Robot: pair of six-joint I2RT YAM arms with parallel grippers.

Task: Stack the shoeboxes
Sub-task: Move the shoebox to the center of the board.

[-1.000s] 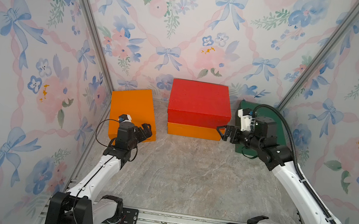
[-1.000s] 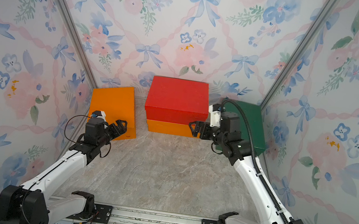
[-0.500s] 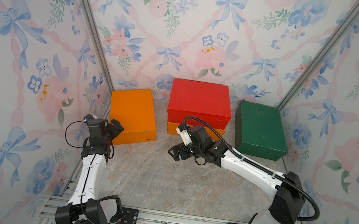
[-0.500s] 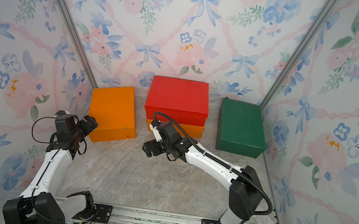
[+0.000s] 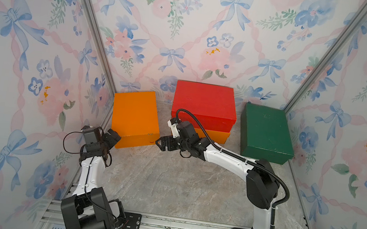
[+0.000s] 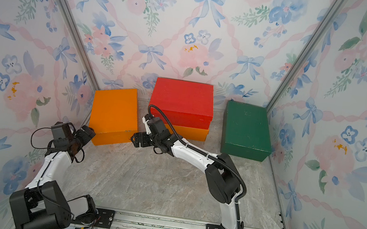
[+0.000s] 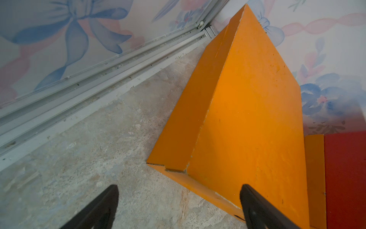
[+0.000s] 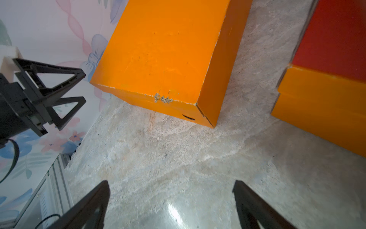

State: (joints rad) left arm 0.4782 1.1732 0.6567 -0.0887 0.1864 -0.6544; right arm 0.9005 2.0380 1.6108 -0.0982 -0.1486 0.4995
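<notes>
Left pincer (image 5: 113, 137): spread wide, empty, low over bench (image 5: 179, 185).
Right pincer (image 5: 161, 143): spread wide, empty, tips aimed toward the left one.
Lone orange shoebox (image 5: 134, 115): flat on bench, between the two pincers. Near corners just beside each set of tips, contact not discernible.
Red shoebox (image 5: 203, 103): stacked on lower orange shoebox (image 5: 217, 136), just behind the right one's wrist.
Dark green shoebox (image 5: 265, 131): flat on bench, well apart from both pincers, on the stack's far side.
</notes>
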